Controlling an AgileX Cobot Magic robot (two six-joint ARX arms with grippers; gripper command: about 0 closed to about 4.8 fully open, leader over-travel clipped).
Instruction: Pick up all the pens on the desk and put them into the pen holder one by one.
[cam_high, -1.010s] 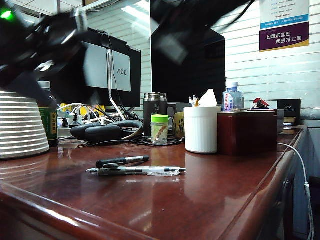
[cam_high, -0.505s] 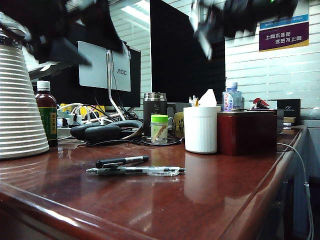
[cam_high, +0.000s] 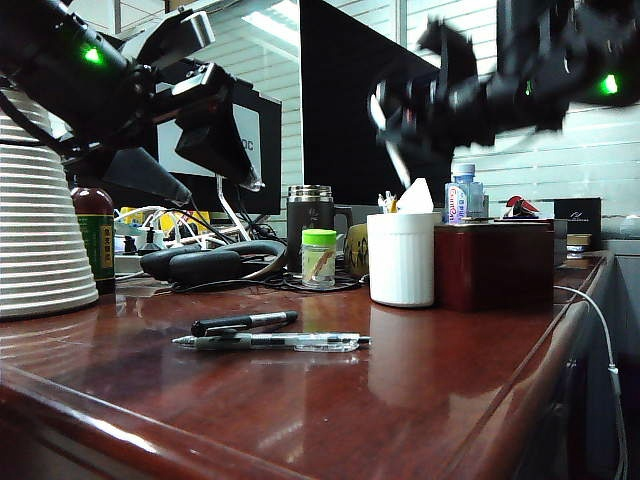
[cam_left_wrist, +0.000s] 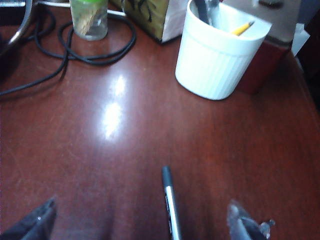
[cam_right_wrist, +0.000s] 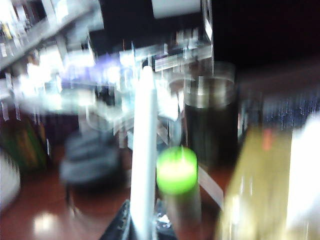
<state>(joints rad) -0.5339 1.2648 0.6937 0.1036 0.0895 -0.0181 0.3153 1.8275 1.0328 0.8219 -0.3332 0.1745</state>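
R gripper (cam_right_wrist: 142, 231) clamped on white pen (cam_right_wrist: 144, 150), up in air just above pen holder (cam_high: 403, 258) at back of desk (cam_high: 420, 400); L gripper (cam_left_wrist: 142, 222) jaws wide, empty, over black pen (cam_high: 243, 322) lying beside clear pen (cam_high: 270, 342) near front.

An office workstation. Behind the pen holder (cam_high: 404, 258) on the glossy wooden desk (cam_high: 420, 400) stand two computer monitors (cam_high: 365, 110), with tangled cables (cam_high: 190, 225) and a headset (cam_high: 205, 262) to its left. A steel travel mug (cam_high: 310, 225) and water bottle (cam_high: 465, 195) sit just behind it; window blinds (cam_high: 545, 150) and a wall notice (cam_high: 568, 50) rise beyond.
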